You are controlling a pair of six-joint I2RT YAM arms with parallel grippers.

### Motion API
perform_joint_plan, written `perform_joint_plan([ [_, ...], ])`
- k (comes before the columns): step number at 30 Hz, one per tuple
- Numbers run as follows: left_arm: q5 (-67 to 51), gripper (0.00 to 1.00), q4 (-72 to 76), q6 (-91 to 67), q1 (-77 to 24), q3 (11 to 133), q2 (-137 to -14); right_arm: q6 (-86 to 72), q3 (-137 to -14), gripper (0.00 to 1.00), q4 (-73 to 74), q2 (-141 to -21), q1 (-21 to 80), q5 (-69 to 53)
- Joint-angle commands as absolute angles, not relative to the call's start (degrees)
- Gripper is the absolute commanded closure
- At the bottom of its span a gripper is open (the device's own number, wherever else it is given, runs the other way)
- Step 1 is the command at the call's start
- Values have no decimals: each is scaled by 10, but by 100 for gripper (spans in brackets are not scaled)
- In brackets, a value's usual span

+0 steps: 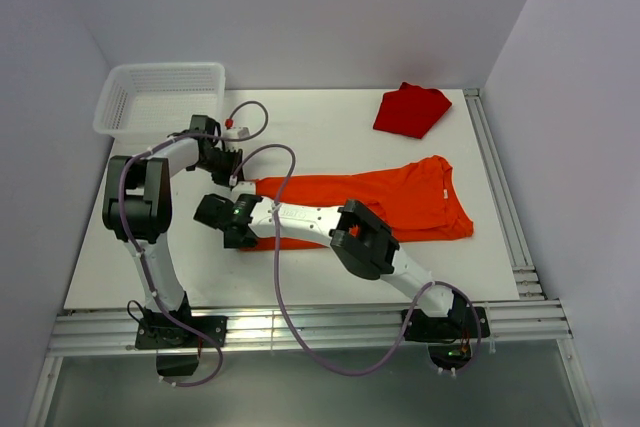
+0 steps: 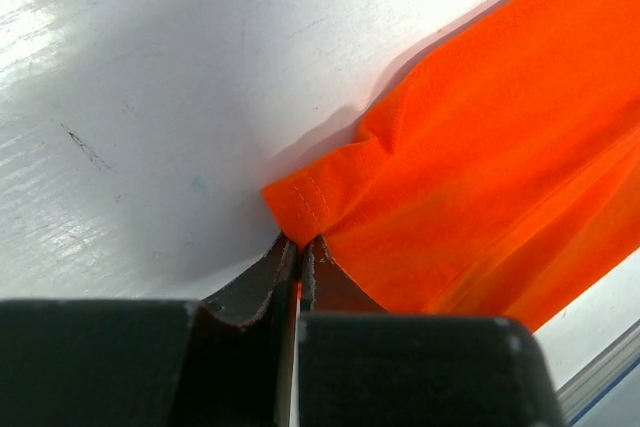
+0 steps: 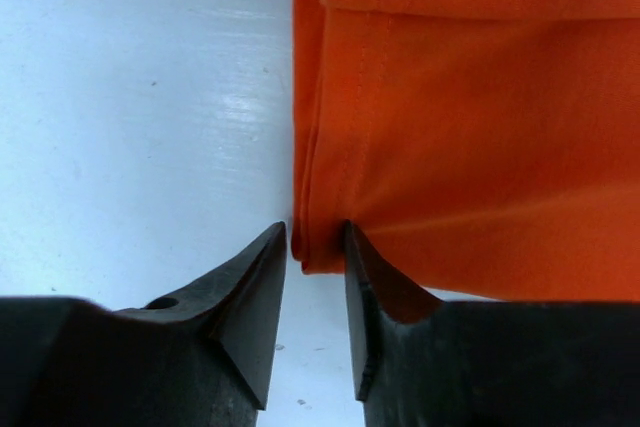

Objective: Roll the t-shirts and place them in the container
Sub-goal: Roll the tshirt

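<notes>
Overhead, we see an orange t-shirt [image 1: 385, 202] lying flat across the middle of the white tabletop [image 1: 320, 132], with a darker red t-shirt [image 1: 410, 110] bunched near the far right corner, well apart. Our left claw [image 2: 298, 247] is pinched closed on the far corner of the orange t-shirt's left end, a sliver of cloth caught between its tips. Our right claw [image 3: 315, 237] stands narrowly parted at the near corner of that end, the folded hem between its tips.
</notes>
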State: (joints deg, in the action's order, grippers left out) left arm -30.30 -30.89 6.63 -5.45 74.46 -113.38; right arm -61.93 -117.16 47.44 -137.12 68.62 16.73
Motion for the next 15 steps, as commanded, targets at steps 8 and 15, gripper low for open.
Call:
perform_joint_plan([
  [8, -210, 100, -289, 75, -66, 722, -1116, -604, -1197, 86, 507, -1392, 691, 162],
  [15, -143, 100, -292, 89, -71, 722, -1085, -578, -1200, 98, 470, -1357, 693, 143],
])
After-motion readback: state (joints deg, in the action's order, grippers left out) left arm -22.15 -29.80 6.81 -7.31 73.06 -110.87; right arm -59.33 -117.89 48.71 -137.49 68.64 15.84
